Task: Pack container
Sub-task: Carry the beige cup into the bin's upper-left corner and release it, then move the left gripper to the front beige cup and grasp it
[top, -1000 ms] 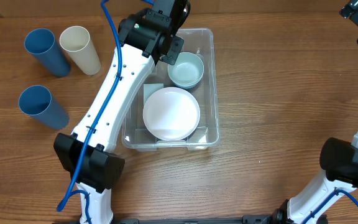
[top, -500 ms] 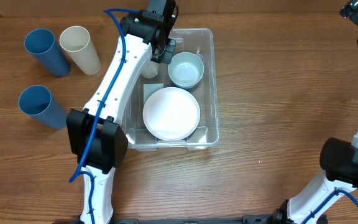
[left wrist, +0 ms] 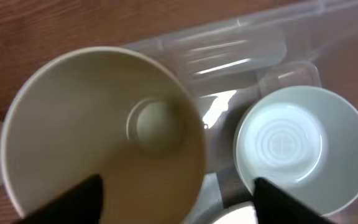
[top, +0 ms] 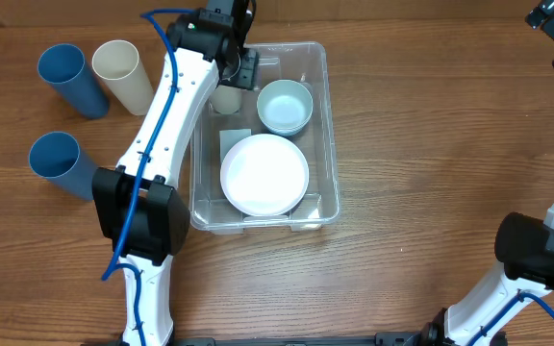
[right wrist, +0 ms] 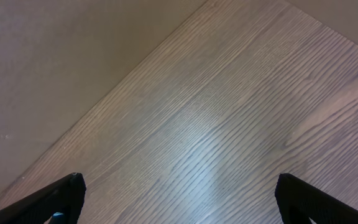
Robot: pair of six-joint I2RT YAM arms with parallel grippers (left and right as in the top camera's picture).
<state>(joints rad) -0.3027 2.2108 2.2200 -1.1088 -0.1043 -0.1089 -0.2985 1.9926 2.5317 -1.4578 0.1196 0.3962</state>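
Overhead: left arm at container far-left corner.
Both empty: left fingers spread above cream cup, right fingers wide open.

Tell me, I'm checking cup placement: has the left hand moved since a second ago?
Yes. Overhead, the left hand slid left, away from the small bowl, toward the container's left wall.

A blue cup, a cream cup and another blue cup stand (mouths up) on the wooden table.
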